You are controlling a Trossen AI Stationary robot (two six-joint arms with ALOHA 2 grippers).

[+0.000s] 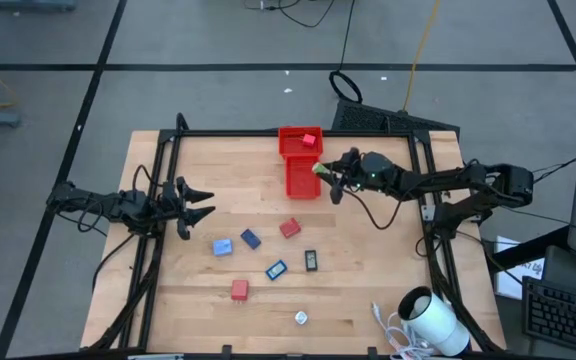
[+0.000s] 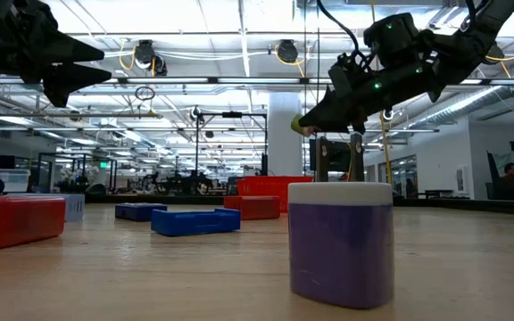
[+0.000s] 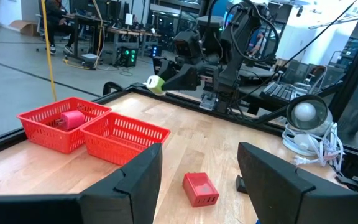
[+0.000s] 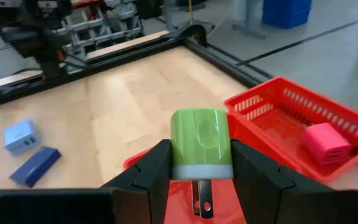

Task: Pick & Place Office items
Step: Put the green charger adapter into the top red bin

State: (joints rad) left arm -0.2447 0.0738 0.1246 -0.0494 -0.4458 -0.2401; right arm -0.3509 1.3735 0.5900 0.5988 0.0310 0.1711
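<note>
A light wooden table (image 1: 268, 300) with a black frame is seen in a large open office with a grey floor. A red two-compartment plastic basket tray (image 1: 299, 165) lies at the far edge, with a pink block (image 1: 309, 140) in its far compartment. A green-and-white plug adapter (image 4: 200, 144) with metal prongs pointing down is pinched between the right gripper (image 1: 320, 170) fingers, above the near compartment. The left gripper (image 1: 204, 201) is held with jaws spread, empty, at the left side.
</note>
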